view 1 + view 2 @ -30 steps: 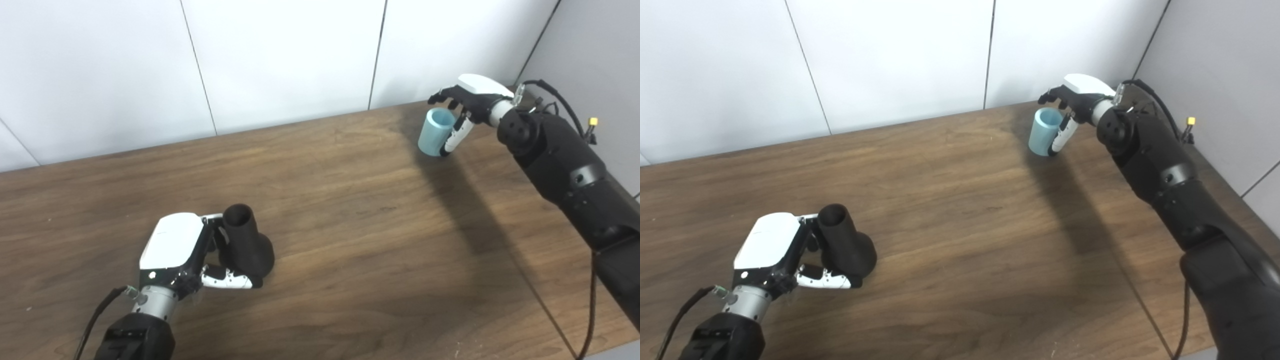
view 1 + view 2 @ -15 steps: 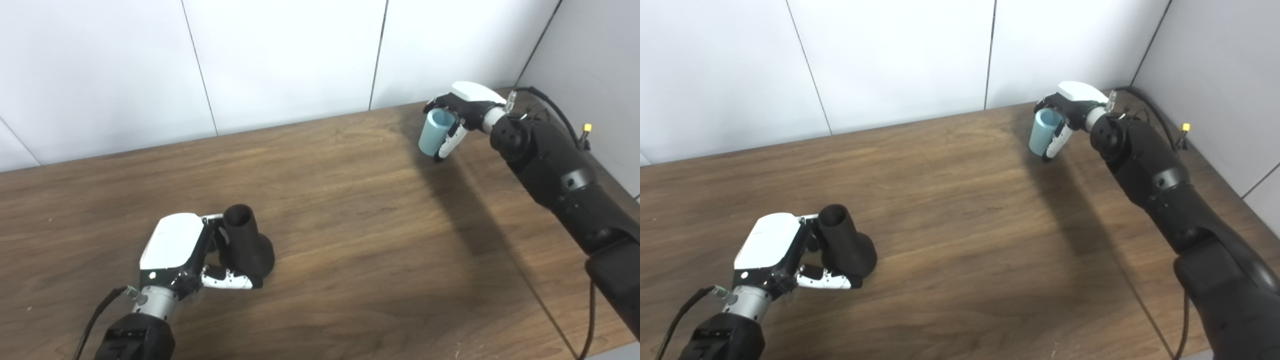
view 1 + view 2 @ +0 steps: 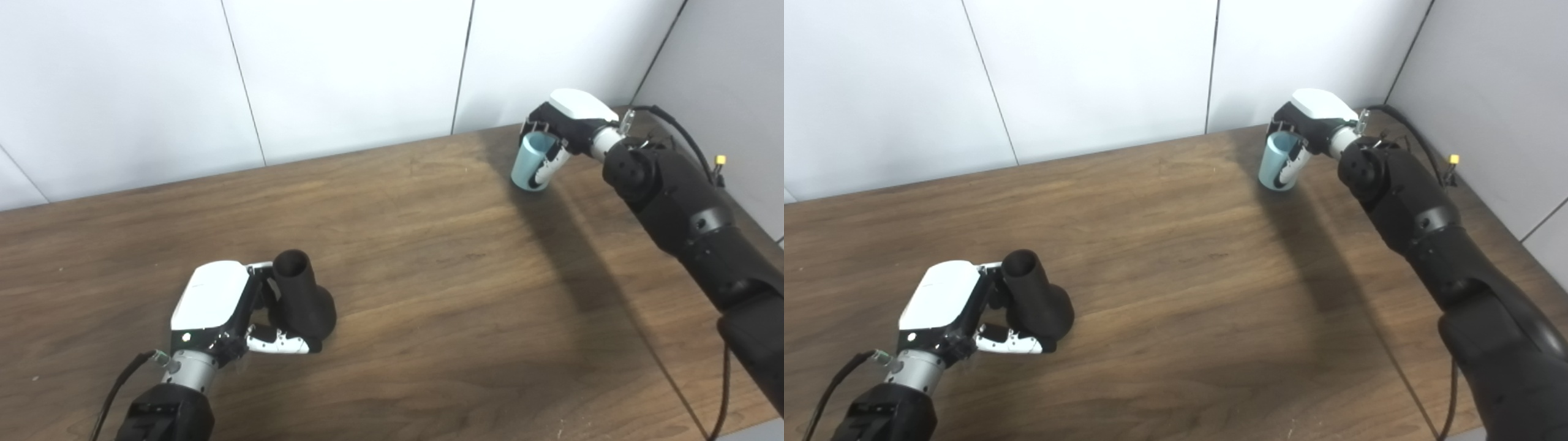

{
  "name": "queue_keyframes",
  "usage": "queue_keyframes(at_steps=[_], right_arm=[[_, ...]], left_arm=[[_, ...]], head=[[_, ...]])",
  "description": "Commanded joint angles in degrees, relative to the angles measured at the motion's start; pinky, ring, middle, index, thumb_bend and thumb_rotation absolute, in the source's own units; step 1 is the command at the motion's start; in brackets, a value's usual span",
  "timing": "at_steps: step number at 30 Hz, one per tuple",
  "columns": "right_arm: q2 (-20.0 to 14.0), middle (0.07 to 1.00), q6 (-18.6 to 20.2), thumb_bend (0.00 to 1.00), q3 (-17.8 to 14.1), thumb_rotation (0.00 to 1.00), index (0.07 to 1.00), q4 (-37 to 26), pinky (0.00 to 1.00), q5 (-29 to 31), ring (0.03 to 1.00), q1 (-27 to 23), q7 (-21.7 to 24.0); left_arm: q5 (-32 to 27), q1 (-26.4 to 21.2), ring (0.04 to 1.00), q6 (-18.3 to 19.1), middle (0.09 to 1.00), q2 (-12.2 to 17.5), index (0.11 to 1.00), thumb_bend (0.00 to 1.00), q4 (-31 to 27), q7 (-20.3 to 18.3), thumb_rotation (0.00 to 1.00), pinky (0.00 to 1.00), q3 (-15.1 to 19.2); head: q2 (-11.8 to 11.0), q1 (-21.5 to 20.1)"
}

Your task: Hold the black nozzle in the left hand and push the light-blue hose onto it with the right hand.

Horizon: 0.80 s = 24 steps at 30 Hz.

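Observation:
The black nozzle [image 3: 301, 300] stands on its flared base on the wooden table [image 3: 429, 263] at front left, its open neck pointing up. My left hand [image 3: 223, 306] wraps around it, thumb across the base and fingers behind the neck. Far to the back right, the light-blue hose piece [image 3: 528, 164], a short open tube, stands on the table. My right hand [image 3: 566, 125] is curled around it from above and behind, thumb down its front side.
White wall panels [image 3: 343, 67] rise just behind the table's back edge, and a grey side wall [image 3: 729, 67] stands close by the right arm. A black cable [image 3: 686, 131] loops off the right forearm. Bare wood lies between the two hands.
My right hand has closed its fingers and thumb around the light-blue hose piece, which has barely moved. The left hand and the nozzle have stayed still.

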Motion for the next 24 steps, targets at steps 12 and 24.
queue_keyframes(at_steps=[12, 24], right_arm=[[-2.80, 0.482, 0.50, 0.52, -1.47, 0.00, 0.502, -9.32, 0.58, -1.96, 0.424, -0.40, -0.28], [-0.64, 0.490, 7.27, 0.51, -1.99, 0.00, 0.534, -34.11, 0.47, -2.30, 0.387, -0.56, 11.37]], left_arm=[[0.80, 0.91, 0.425, 0.34, 0.444, 0.12, 0.506, 0.50, 0.06, -1.18, 0.00, 0.35, -0.69], [1.70, 0.90, 0.438, 0.78, 0.458, -0.98, 0.501, 0.50, 0.22, -1.36, 0.00, 0.38, -1.25]], head=[[0.33, 2.05], [0.77, 6.32]])
